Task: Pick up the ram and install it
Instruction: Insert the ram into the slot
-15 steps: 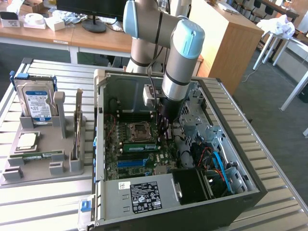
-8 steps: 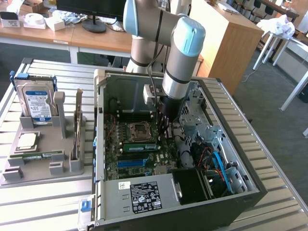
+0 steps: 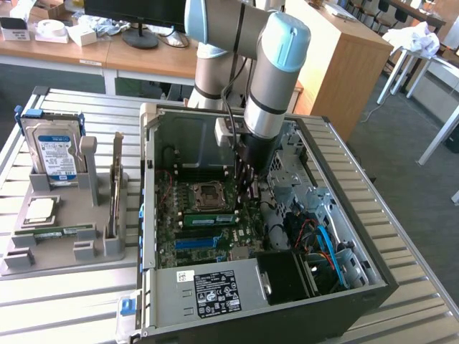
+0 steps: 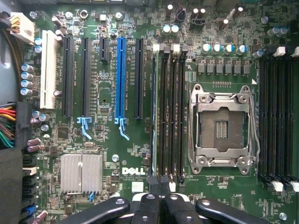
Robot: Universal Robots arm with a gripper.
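Black gripper fingers pressed together, poised over the black memory slots beside the silver processor socket; long green ram stick sits seated in the motherboard.

Case: centre of the exterior frame, on my table.
Motherboard: inside the case, its socket near the middle.
Ram: seated in a slot just below the socket.
My gripper: over the board, right of the socket.
Holder: left of the case, drive standing in it.
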